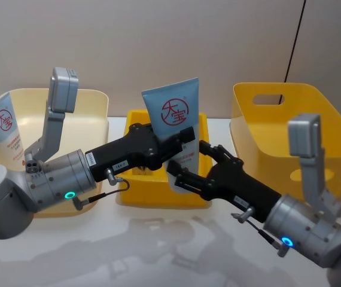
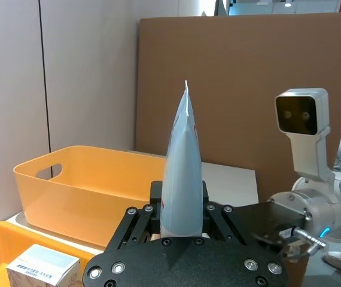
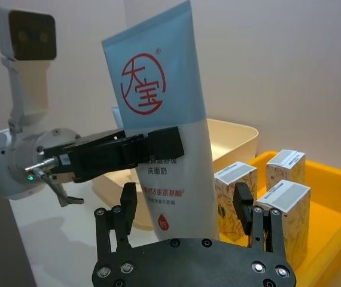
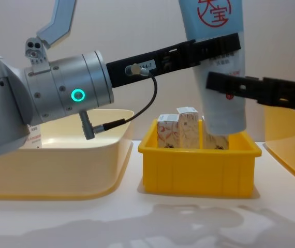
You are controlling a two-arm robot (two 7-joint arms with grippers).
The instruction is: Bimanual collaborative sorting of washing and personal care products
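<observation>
Reaching in from either side, the two grippers meet on one tube above the middle of the tabletop (image 1: 176, 239). The left gripper (image 1: 179, 140) is clamped on the held tube (image 1: 171, 110) about halfway up and holds it upright, with the crimped end on top and the red circular logo above the fingers. Just below it, the right gripper (image 1: 189, 164) has its fingers spread wide, one on each side of the tube's lower part, with a gap showing on both sides in the right wrist view.

Directly beneath both grippers sits a small yellow tray (image 4: 196, 175). Three white cartons (image 3: 235, 188) with reddish swirls stand in it, close together and just beside the tube's lower end.

Well out to the left of the left gripper, a second tube (image 1: 4, 134) stands in a cream bin (image 1: 93, 101), leaning near the wall. Beyond the right gripper stands one large yellow bin (image 1: 314, 107).
</observation>
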